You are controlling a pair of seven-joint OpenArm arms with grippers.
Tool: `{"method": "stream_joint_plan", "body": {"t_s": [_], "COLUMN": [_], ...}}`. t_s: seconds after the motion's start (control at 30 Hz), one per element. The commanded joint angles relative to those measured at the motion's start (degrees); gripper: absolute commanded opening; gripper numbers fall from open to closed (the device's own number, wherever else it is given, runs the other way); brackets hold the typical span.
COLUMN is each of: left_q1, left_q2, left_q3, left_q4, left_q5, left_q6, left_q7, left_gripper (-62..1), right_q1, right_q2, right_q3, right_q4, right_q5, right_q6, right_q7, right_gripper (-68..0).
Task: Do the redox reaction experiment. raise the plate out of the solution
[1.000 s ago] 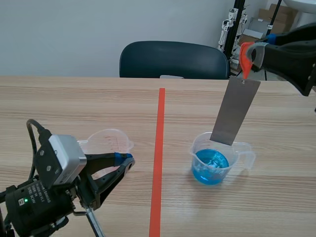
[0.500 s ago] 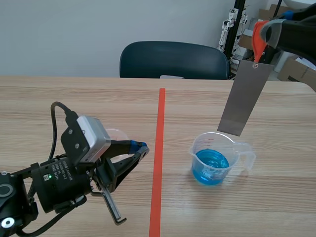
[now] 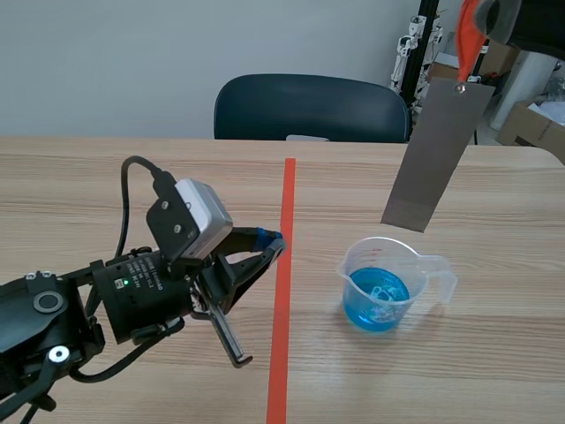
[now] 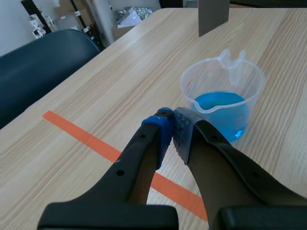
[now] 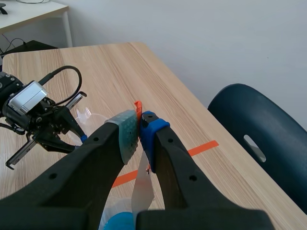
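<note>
We are holding the grey plate (image 3: 435, 155) by its orange tab (image 3: 467, 44), the right pincer (image 5: 139, 130) clamped on the tab. The plate is hanging clear above the beaker (image 3: 386, 281) of blue solution (image 3: 378, 296). We are judging a straight, steady lift best, so that drips fall inside. Left pincer (image 4: 171, 130): closed, empty.

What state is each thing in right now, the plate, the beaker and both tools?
Clear plastic beaker: upright, partly filled with blue solution.
Grey metal plate: hanging tilted above the beaker, out of the solution.
Orange-red tab on the plate's top: clamped.
Right tool: shut on the orange-red tab.
Left tool: shut, empty.
</note>
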Motion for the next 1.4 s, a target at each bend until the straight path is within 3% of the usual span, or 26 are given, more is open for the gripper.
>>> {"method": "stream_joint_plan", "body": {"t_s": [0.0,0.3,0.47,0.7,0.9,1.37], "left_q1": [-1.11,-4.85,-6.36,-8.39,-10.21,-12.39], "left_q2": [0.85,2.64,4.11,6.49,8.46,11.74], "left_q3": [0.90,3.30,4.24,4.94,5.70,5.95], "left_q4": [0.87,0.76,-0.66,-5.73,-7.56,-7.58], "left_q5": [-0.37,-0.42,-2.69,-2.84,-5.18,-3.74], "left_q6": [-0.09,-0.07,-0.13,-0.11,-1.81,-4.20], "left_q7": [0.07,4.44,6.91,6.80,5.99,5.31], "left_gripper": [-58.2,-58.2,-58.2,-58.2,-58.2,-58.2], "right_q1": [0.59,0.57,0.57,0.57,0.57,0.57], "right_q2": [1.51,2.91,2.91,2.91,2.91,2.91], "right_q3": [0.96,0.96,0.96,0.96,0.96,0.96], "right_q4": [0.74,0.85,0.85,0.85,0.85,0.85], "right_q5": [1.09,2.34,2.34,2.34,2.32,2.32], "right_q6": [-0.24,-0.22,-0.22,-0.22,-0.22,-0.22], "right_q7": [1.62,2.12,2.08,2.10,2.10,2.10], "right_gripper": [-67.3,-67.3,-67.3,-67.3,-67.3,-67.3]}}
